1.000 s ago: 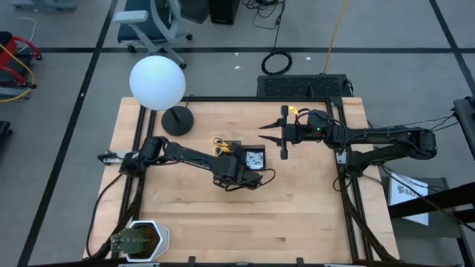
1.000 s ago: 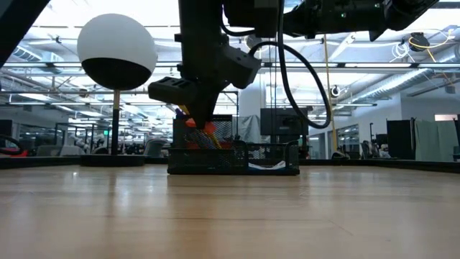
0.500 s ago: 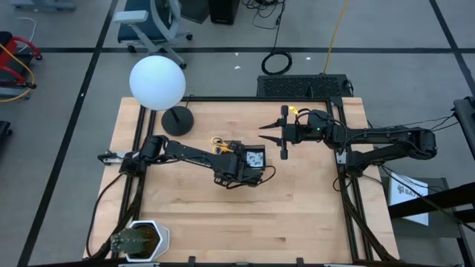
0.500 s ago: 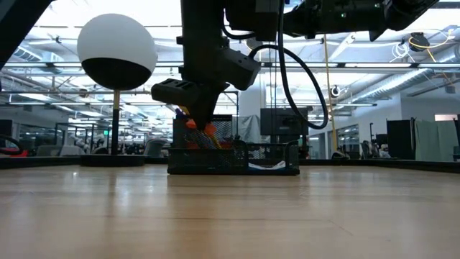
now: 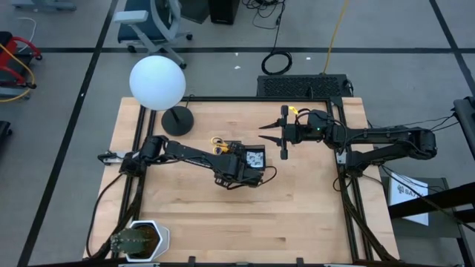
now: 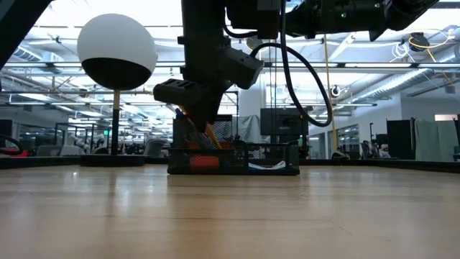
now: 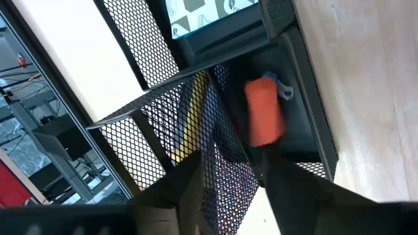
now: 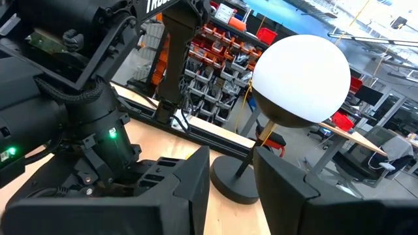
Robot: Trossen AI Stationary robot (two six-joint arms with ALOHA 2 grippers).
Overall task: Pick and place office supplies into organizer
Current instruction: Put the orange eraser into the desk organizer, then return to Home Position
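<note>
Dropped since earlier: small red eraser now just past parted left gripper fingers, inside black mesh organizer; right gripper apart, empty, farther off.

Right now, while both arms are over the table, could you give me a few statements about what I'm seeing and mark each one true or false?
1. The red eraser lies inside the black mesh organizer. True.
2. The left gripper is above the organizer with its jaws apart and nothing between them. True.
3. The right gripper is holding the scissors. False: it hangs beside the organizer, jaws open and empty; the yellow-handled scissors are at the organizer.
4. The globe lamp stands in the middle of the table. False: it stands at a far corner, on the left arm's side.
</note>
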